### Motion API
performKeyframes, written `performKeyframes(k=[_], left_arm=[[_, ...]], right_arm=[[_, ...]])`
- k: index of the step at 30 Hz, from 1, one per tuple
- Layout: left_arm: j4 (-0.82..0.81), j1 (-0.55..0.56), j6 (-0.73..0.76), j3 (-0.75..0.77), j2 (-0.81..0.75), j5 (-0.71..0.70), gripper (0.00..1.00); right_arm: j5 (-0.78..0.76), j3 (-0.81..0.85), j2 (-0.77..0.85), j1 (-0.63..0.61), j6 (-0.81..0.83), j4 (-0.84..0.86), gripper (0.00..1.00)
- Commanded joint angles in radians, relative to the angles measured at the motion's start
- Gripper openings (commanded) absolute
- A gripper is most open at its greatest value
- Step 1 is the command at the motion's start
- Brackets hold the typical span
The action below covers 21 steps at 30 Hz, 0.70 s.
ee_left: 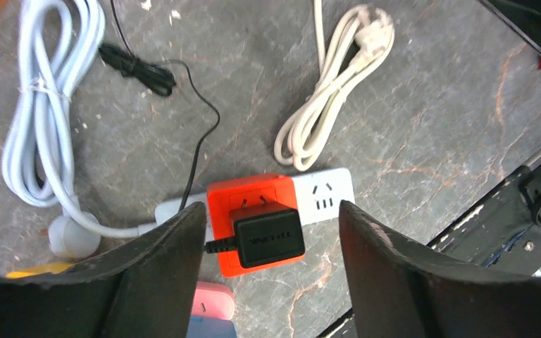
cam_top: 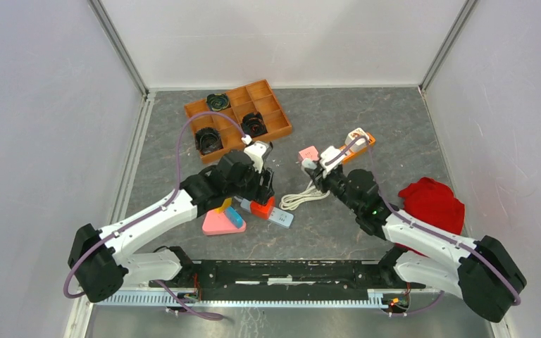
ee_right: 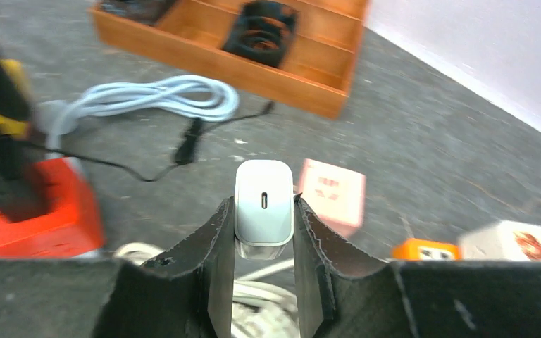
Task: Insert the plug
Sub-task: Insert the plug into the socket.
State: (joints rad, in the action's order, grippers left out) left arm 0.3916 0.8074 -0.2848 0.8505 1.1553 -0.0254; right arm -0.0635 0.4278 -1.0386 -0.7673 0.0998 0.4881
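Observation:
An orange and white power strip [ee_left: 320,195] lies on the grey table; it also shows in the top view [cam_top: 271,211]. A black adapter [ee_left: 268,239] sits on its orange socket face, with its thin black cord running left. My left gripper [ee_left: 271,211] is open and hangs just above the adapter, one finger on each side, touching nothing; it also shows in the top view [cam_top: 259,189]. My right gripper [ee_right: 264,211] is shut on a white charger [ee_right: 264,197] held off the table, USB port facing the camera. In the top view the right gripper [cam_top: 317,169] is right of the strip.
A wooden compartment tray [cam_top: 271,105] holding black cable coils stands at the back. A pink card [cam_top: 308,153], a second orange and white strip [cam_top: 359,139], a cream cable [cam_top: 303,197], a red cloth [cam_top: 433,204] and a pink block [cam_top: 215,225] lie around. A white cable coil [ee_left: 42,105] lies left of the strip.

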Motion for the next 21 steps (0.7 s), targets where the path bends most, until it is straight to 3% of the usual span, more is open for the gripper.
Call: performKeyframes(k=[1, 6, 10, 21], left_arm=[[0.016, 0.003, -0.054, 0.111, -0.007, -0.019, 0.78], [0.022, 0.003, -0.02, 0.156, -0.023, -0.085, 0.98], [0.009, 0.003, -0.011, 0.142, -0.051, -0.172, 1.0], [-0.013, 0.003, 0.008, 0.107, -0.104, -0.153, 1.0]], right_arm=[[0.014, 0.031, -0.008, 0.148, 0.018, 0.052, 0.0], [-0.079, 0.094, -0.067, 0.262, -0.08, 0.033, 0.0], [-0.258, 0.145, -0.117, 0.274, -0.231, -0.031, 0.0], [-0.658, 0.294, -0.293, 0.274, -0.589, -0.197, 0.0]])
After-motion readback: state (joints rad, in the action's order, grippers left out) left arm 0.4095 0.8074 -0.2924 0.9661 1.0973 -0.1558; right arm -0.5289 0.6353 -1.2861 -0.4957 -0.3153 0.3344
